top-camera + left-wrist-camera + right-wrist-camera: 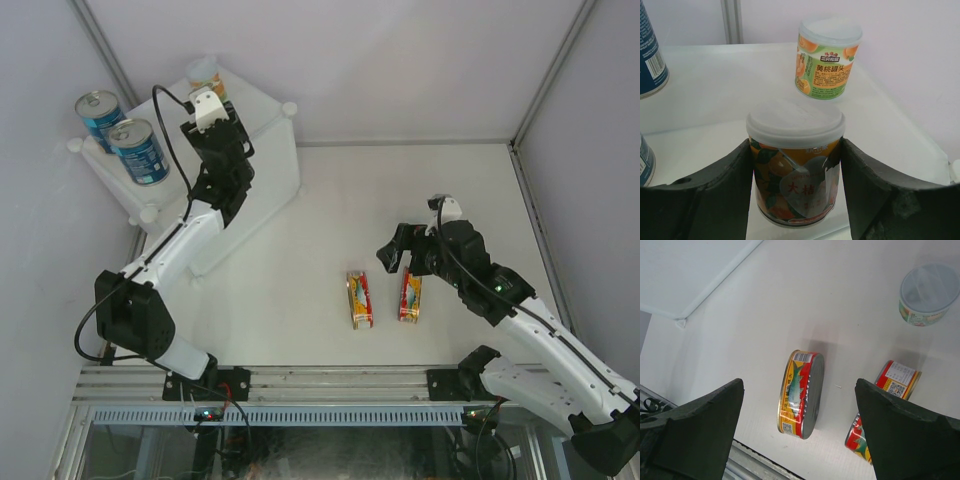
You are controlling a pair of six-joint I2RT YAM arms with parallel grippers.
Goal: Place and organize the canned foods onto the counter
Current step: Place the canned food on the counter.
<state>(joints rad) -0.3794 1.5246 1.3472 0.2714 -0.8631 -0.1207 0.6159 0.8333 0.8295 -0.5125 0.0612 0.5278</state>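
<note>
The counter (268, 140) is a white box at the back left. Two tall blue-labelled cans (100, 113) (141, 151) stand on its left part. My left gripper (204, 92) reaches over the counter (710, 90) and is shut on a small orange-labelled can (796, 170), whose base rests on the top. A small peach-labelled can (827, 59) stands just behind it. My right gripper (800, 385) hangs open above two flat red-and-yellow tins (359, 298) (410, 296) on the table, touching neither. A third small can (929, 287) stands on the table beyond them.
Grey walls close in the table on the left, back and right. A metal rail (320, 380) runs along the near edge. The right fingertip (900, 435) hides part of one tin (897, 380).
</note>
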